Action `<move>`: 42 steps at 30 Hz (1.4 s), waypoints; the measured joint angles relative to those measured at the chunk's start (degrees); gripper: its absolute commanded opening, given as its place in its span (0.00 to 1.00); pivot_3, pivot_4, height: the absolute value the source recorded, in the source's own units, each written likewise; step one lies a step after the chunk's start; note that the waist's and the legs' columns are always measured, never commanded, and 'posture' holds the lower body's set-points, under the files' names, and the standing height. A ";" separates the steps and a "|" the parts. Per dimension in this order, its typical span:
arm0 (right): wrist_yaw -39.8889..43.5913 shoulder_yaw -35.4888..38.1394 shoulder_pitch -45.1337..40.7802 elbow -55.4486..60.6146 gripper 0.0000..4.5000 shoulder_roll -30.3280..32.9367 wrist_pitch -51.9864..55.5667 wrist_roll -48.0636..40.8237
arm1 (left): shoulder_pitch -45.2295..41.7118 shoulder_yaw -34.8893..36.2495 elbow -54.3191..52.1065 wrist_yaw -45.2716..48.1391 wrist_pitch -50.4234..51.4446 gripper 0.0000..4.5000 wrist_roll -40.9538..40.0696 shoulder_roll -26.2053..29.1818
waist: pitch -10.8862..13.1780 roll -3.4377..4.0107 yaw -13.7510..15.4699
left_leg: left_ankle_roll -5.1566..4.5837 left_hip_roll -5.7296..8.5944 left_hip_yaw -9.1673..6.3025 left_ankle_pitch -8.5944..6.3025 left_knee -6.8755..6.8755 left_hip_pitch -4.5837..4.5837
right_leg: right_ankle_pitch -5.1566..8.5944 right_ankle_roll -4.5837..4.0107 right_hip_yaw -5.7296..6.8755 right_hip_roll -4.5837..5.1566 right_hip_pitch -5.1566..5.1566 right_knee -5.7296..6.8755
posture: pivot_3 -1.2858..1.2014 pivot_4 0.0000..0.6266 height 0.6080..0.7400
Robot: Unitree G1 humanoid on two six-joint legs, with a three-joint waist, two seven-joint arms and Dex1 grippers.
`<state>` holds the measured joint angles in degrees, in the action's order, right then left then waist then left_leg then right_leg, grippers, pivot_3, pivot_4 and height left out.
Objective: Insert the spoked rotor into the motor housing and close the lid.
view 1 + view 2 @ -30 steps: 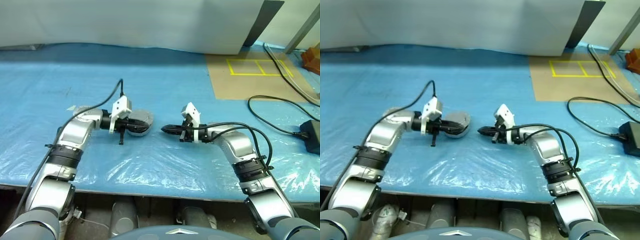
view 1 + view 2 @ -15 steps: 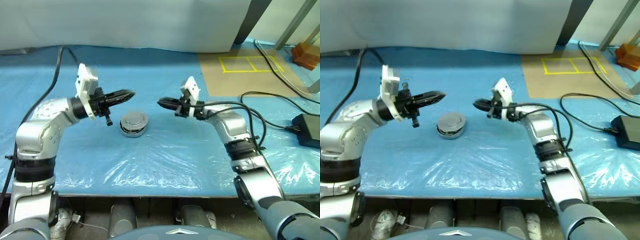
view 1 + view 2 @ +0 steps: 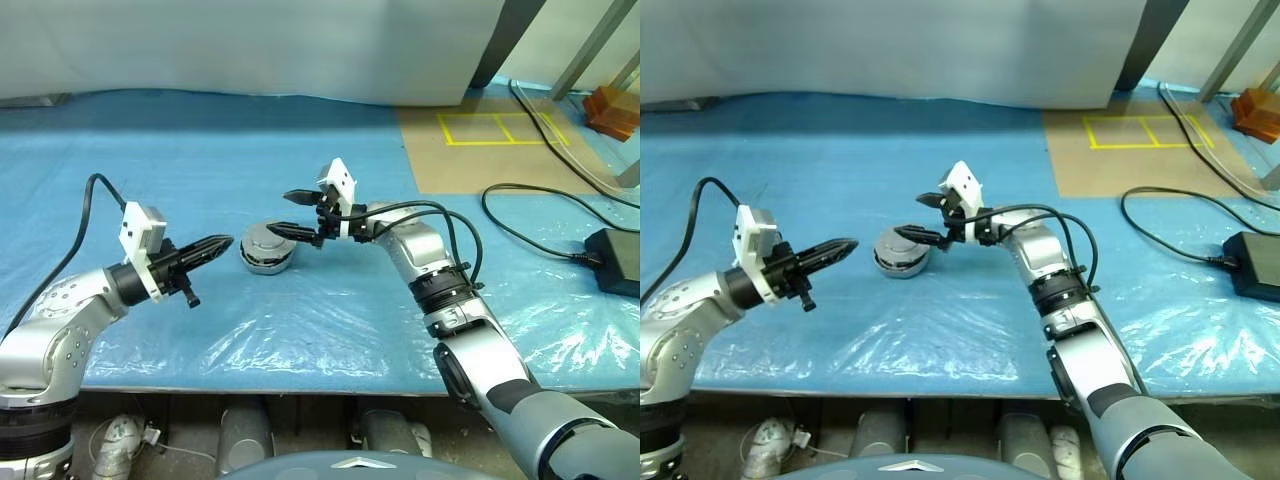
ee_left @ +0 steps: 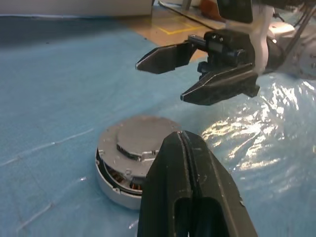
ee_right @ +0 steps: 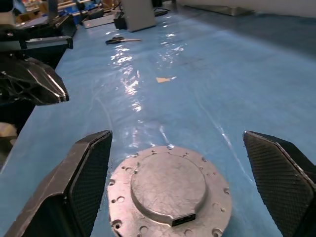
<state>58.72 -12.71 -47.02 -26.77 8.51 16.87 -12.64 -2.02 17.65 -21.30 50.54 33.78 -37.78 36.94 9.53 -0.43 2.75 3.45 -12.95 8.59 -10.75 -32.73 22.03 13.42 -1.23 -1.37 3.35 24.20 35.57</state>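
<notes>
Left gripper (image 3: 222,243) pinched together, empty, just left of the housing (image 3: 267,250); right gripper (image 3: 289,213) spread wide, empty, poised just above it, not touching; lid (image 5: 170,190) down on the housing, plain face up, copper windings showing at a side gap; blue plastic sheet (image 3: 300,320) underneath; cardboard (image 3: 480,150) and cables (image 3: 530,215) beyond.

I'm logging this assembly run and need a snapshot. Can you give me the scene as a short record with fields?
surface: blue plastic-covered table
motor housing: resting on the table, copper windings visible in a gap under its cover
lid: lying on top of the housing, slightly askew
left pincer: shut, empty, beside the housing
right pincer: open, hovering over the lid, not touching
other: black cables and power brick on the table's right
</notes>
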 measured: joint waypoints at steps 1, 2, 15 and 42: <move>0.11 -0.88 -0.04 -0.89 0.99 -0.17 -0.64 0.87 | 0.45 0.00 0.18 -0.07 -0.41 0.00 0.43 0.01 | 0.00 0.00 -0.04 | 0.00 0.00 0.01 0.00 0.00 0.00 | 0.00 0.00 -0.01 0.00 0.00 0.01 | 0.52 0.24 1.00; 0.22 -1.81 -0.05 -2.23 0.99 -0.40 -1.47 1.98 | 0.64 0.00 0.53 -0.22 -1.08 0.00 0.89 0.01 | 0.00 0.00 -0.03 | 0.00 -0.01 0.01 0.00 -0.01 0.00 | 0.00 0.00 0.00 0.00 0.00 0.02 | 0.52 0.24 1.00; -0.23 -2.44 -3.45 -13.06 0.99 -4.37 -6.68 4.80 | 5.75 -4.33 0.81 1.46 -8.16 0.00 6.83 1.43 | 0.00 0.00 -0.18 | -0.01 -0.03 0.03 0.00 -0.06 0.00 | 0.01 -0.02 -0.01 0.00 0.01 0.09 | 0.52 0.24 1.00; -1.97 -2.71 -3.27 -17.51 0.64 -5.90 -13.29 10.67 | 2.43 -3.64 6.98 0.41 -8.72 0.00 7.56 3.56 | -0.01 -0.01 -0.29 | -0.01 -0.07 0.03 0.00 -0.21 -0.02 | 0.01 -0.02 -0.04 -0.04 0.01 0.20 | 0.52 0.24 1.00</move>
<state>56.75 -15.42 -50.29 -44.28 2.61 3.59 -1.97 0.41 14.01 -14.32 50.95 25.06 -30.22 40.51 9.53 -0.44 2.46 3.44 -13.02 8.62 -10.75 -32.94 22.01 13.42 -1.25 -1.41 3.31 24.20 35.77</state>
